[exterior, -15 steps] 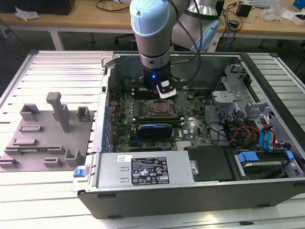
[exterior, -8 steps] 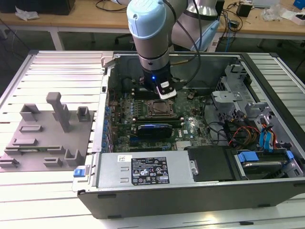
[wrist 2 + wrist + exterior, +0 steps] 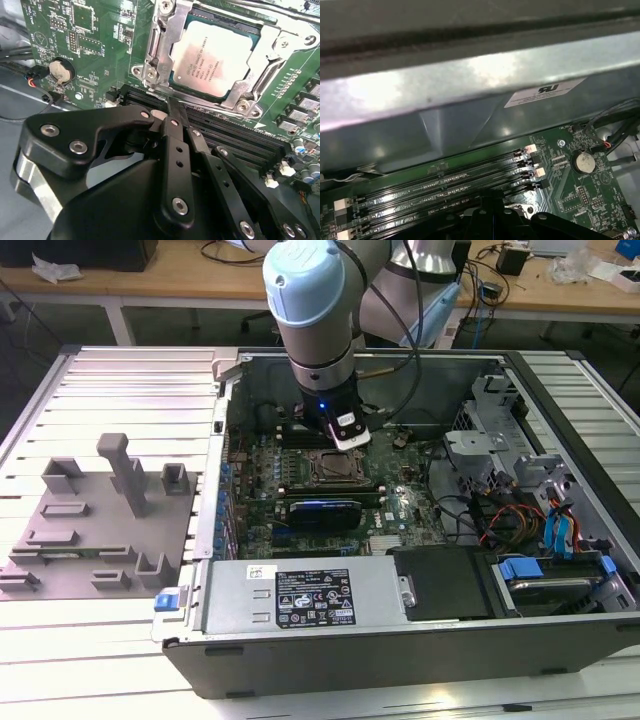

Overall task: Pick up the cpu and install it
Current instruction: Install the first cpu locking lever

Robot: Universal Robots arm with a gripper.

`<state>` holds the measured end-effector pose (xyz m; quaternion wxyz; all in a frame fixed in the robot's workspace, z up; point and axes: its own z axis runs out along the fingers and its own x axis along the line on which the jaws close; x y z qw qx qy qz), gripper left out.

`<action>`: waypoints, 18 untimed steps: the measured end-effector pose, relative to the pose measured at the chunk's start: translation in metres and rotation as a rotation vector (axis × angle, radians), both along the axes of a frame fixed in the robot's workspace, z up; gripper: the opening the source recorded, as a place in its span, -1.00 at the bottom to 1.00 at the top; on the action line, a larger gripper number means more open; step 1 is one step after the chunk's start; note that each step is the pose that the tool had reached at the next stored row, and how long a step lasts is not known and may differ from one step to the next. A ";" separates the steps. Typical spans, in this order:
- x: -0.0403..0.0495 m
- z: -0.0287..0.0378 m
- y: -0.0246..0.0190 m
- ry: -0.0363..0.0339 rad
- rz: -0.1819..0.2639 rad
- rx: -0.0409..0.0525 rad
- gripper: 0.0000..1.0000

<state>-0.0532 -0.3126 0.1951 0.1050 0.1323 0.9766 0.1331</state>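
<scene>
The cpu (image 3: pixel 212 57) lies seated in its socket frame (image 3: pixel 165 55) on the motherboard (image 3: pixel 100 55). The gripper (image 3: pixel 172 107), fingers together and empty, hovers over the neighbouring memory slots (image 3: pixel 240 135), beside a coin battery (image 3: pixel 61 70).

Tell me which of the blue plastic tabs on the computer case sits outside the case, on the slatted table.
The blue tab at the case's front corner, on the exterior view's left, next to the grey power supply box. The other blue tabs sit inside, among the drive bays on the right.
</scene>
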 end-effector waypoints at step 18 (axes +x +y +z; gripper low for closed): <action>-0.0071 0.0106 0.0006 -0.0122 0.000 -0.0095 -0.79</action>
